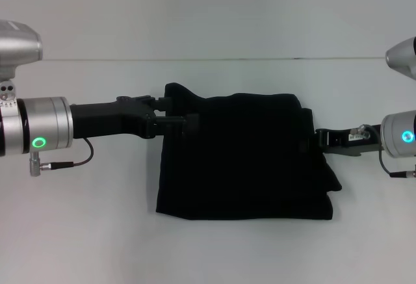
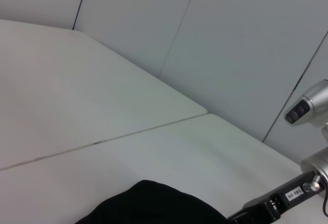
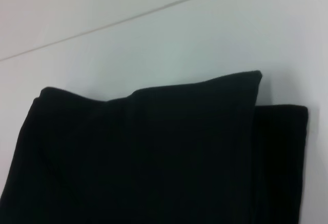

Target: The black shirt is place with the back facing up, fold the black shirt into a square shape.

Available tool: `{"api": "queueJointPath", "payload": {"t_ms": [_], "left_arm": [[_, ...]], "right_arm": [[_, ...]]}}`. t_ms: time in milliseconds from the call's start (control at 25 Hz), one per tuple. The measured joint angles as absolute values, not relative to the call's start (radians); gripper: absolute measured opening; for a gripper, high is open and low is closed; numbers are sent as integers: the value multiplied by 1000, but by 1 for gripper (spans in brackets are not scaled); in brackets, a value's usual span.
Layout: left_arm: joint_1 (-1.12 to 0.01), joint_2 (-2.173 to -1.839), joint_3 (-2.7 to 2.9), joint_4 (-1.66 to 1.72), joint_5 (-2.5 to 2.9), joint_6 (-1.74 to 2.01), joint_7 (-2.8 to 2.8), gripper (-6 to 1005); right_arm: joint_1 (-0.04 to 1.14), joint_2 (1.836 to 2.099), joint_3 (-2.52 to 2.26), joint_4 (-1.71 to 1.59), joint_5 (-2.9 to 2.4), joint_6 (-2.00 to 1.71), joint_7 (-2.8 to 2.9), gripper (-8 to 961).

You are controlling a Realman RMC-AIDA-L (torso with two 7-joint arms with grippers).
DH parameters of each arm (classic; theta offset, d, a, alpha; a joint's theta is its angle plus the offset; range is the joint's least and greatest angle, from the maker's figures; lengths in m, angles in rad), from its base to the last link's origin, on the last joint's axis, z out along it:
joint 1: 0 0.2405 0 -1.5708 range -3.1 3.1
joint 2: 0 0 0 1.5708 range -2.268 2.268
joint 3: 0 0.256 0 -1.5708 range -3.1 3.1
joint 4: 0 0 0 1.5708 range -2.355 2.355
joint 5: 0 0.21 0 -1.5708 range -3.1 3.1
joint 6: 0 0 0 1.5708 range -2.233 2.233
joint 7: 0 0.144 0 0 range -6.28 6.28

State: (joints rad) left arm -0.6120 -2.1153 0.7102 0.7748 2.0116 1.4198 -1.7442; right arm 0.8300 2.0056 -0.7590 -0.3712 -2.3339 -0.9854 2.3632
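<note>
Black shirt (image 1: 244, 157), folded to a rough rectangle on the table (image 1: 84, 232), lies between the claws. Left claw (image 1: 188, 123) is open above one edge; right claw (image 1: 311, 142) touches the opposite edge; its grip cannot be told. Likely finishing a fold; next, squaring edges.

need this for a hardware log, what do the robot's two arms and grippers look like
Both arms end in silver cylindrical wrist housings, each with a glowing ring light, green on the left and blue on the right, and a thin dark cable plugged in below. The left gripper is matte black, chunky and angular. The right gripper is black too, with a small white label on its body, also seen in the left wrist view.
</note>
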Motion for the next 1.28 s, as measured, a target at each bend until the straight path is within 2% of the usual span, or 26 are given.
{"api": "queueJointPath", "payload": {"t_ms": [520,960,1280], "left_arm": [[-606,-2118,710,775,2010,1419,-1744,920],[-606,-2118,695,773,2009,1423,-1754,920],[-601,-2113,626,773,1967,1488,-1770,920]], "right_arm": [[845,1988,-761,-371,-2349,-985,2361,86],[807,1998,-751,-401,-2305,-1006,2285,87],[684,1996,-750,-562,-2116,-1116,2140,316]]}}
